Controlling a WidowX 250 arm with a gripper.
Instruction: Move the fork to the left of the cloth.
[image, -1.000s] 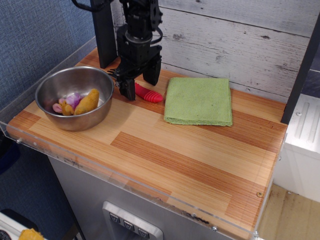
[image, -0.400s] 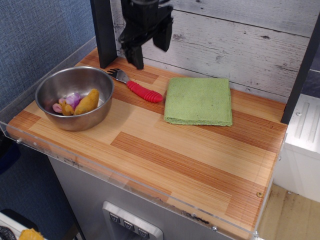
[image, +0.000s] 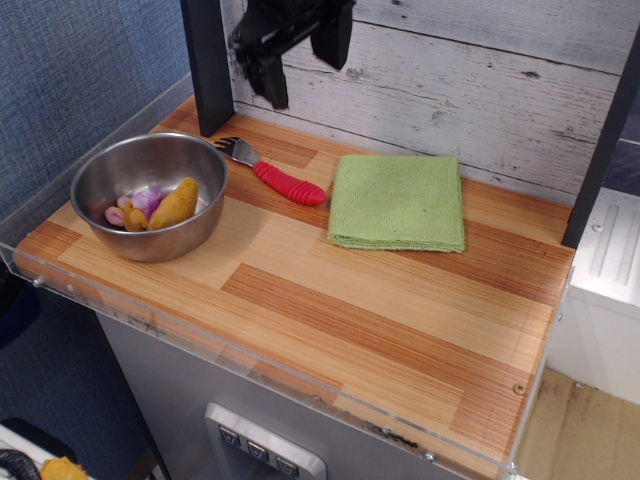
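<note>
The fork (image: 272, 169) lies flat on the wooden table (image: 380, 320), between the steel bowl (image: 148, 194) and the green cloth (image: 397, 201), its red handle close to the cloth's left edge. The gripper (image: 298, 62) hangs above it, spread open and empty. Since a second ago it has risen from the fork.

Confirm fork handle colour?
Bright red, ribbed, on the fork; clear in the observation.image view.
</note>
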